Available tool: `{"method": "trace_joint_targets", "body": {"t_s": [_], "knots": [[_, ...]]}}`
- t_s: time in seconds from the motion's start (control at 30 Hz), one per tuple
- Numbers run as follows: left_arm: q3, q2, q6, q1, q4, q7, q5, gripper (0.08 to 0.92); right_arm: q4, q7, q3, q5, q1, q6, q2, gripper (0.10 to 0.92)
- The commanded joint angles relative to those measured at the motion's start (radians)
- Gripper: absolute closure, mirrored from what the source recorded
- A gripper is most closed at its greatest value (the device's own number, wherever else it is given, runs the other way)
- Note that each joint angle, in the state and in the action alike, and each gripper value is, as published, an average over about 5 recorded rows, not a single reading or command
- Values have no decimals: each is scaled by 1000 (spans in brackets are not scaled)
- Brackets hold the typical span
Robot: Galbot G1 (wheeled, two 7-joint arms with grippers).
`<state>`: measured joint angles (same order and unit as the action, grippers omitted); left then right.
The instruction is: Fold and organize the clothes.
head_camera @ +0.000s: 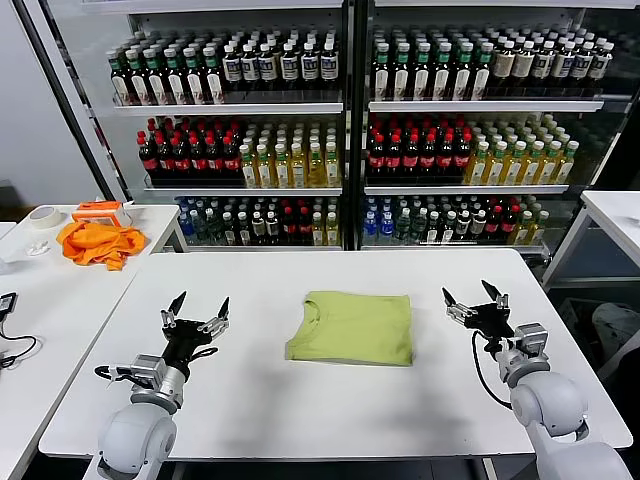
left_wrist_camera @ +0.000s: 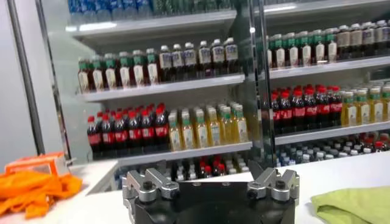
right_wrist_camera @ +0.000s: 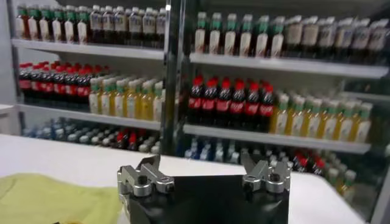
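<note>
The lime yellow-green T-shirt [head_camera: 353, 327] lies folded into a neat rectangle at the middle of the white table [head_camera: 330, 410], its lettering hidden. My left gripper [head_camera: 202, 305] is open and empty, raised above the table to the shirt's left. My right gripper [head_camera: 474, 296] is open and empty, raised to the shirt's right. A shirt edge shows in the left wrist view [left_wrist_camera: 356, 204] and in the right wrist view [right_wrist_camera: 55, 198]. In those views the left gripper [left_wrist_camera: 210, 169] and right gripper [right_wrist_camera: 203, 162] point at the shelves.
A bright orange cloth [head_camera: 98, 243], an orange box [head_camera: 101, 211] and a tape roll [head_camera: 43, 216] lie on a side table at the far left. Drink-bottle shelves [head_camera: 340, 120] stand behind the table. Another white table [head_camera: 615, 215] stands at the right.
</note>
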<state>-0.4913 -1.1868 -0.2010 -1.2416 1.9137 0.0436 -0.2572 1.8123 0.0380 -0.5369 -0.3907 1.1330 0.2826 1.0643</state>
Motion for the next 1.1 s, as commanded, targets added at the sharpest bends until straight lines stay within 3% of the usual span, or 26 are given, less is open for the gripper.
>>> {"method": "trace_joint_targets", "body": {"t_s": [0.03,0.27,0.53,1.1], "knots": [[20,4,114,34,-58,-76,121,177,22,-48,-47,141,58,-116,52,203],[51,0,177,78,-105,-155,81,177,29,-50,-47,152,111,-148,39,203],[114,-21,189,121,-129,-129,128,177,77,-38,-83,148,149,-148,29,203],[88,-28,227,107,-132,-80,132,177,33,-70,-36,243,73,-149,57,203]]}}
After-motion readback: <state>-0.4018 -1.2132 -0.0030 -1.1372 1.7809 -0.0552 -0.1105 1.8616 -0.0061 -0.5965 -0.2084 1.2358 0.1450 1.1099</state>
